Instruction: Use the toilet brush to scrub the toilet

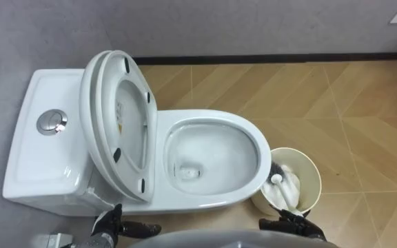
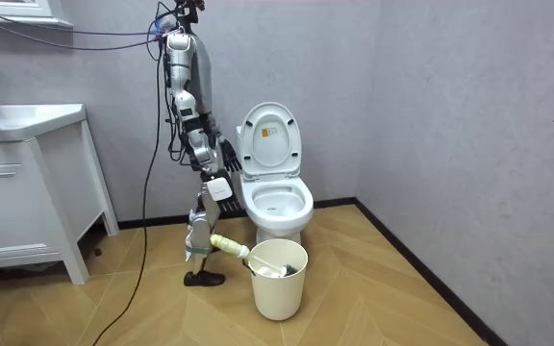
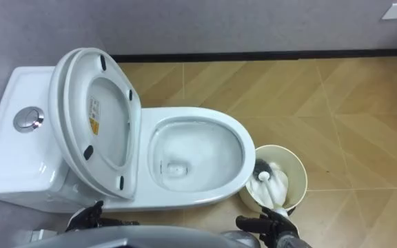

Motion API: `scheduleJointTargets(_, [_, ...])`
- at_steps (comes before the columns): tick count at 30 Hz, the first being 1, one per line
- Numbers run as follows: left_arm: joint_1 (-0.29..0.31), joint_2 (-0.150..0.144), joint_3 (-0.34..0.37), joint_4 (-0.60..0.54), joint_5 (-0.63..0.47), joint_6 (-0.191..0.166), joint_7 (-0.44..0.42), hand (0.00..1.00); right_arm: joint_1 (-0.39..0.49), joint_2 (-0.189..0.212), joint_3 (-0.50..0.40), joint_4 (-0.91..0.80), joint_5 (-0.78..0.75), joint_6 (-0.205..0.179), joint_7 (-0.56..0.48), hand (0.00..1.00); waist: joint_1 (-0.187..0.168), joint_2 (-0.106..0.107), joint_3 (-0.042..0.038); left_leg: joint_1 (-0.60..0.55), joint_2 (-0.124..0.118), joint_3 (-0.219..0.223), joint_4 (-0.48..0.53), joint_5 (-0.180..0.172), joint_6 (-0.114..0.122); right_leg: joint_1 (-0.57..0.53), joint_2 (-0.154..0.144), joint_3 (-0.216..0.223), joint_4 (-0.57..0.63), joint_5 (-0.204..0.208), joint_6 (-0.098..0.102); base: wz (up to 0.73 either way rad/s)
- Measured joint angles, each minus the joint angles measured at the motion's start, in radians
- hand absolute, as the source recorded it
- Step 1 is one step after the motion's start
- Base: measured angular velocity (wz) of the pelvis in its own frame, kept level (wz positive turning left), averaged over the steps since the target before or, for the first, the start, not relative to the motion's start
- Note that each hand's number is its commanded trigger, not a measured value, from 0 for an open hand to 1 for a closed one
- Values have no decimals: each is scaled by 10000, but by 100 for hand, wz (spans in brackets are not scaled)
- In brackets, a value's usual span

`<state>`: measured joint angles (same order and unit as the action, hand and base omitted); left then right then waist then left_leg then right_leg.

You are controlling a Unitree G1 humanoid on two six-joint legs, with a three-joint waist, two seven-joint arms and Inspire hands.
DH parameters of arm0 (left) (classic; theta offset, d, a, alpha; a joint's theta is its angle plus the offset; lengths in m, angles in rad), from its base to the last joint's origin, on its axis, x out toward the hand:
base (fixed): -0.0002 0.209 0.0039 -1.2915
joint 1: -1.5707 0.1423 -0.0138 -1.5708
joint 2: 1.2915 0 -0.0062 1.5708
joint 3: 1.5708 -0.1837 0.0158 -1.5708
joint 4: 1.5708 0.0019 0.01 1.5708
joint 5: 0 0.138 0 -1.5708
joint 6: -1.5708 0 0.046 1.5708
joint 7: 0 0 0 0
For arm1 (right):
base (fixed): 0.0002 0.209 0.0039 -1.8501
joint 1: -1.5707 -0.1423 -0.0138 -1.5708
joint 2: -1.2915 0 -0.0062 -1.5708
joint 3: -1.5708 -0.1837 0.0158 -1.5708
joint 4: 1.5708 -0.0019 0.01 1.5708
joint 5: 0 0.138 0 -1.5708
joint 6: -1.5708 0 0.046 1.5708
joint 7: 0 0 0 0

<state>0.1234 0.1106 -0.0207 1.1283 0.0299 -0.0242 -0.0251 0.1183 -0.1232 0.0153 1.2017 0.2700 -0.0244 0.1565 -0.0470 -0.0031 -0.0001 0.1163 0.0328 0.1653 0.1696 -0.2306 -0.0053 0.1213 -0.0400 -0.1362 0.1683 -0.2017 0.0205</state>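
Wooden floor (image 1: 336, 96) and grey wall (image 1: 219, 27) surround a white toilet (image 1: 205, 200) with the brush parked beside it.
Seen from the room, the robot stands upright at the toilet's side, on the room view's left, and a white cabinet (image 2: 27, 192) stands further off on that side. The seat and lid (image 1: 94, 124) are tipped up against the tank (image 1: 29, 158), which carries a round flush button (image 1: 52, 122), so the bowl lies open. A cream bucket (image 1: 313, 182) sits on the floor just beside the bowl's front. The brush (image 1: 284, 186) is in the bucket, with its handle poking out over the rim towards the robot's legs. Both hands hang low, near the body. The left hand (image 1: 110, 222) is by the toilet's base, the right hand (image 1: 291, 224) is by the bucket, and each has spread fingers holding nothing.
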Motion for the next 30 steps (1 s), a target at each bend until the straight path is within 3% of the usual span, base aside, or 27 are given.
scheduleJointTargets(13, [66, -56, 275, 14, 18, -8, 17, 0, -43, 1, -174, -19, -706, -102, -114, 0, 13, -4, 28, 147, -2, 13, -10, 1, 0, 90, 8, 112, -12, 0, 1, -2])
scheduleJointTargets(30, [16, -15, 382, -20, 47, -33, 14, 0, -540, -25, -382, -30, -2710, -89, -2384, 0, 89, -39, -10, -244, -46, -104, 146, 5, 8, -295, -39, 73, 29, -3, 4, 0])
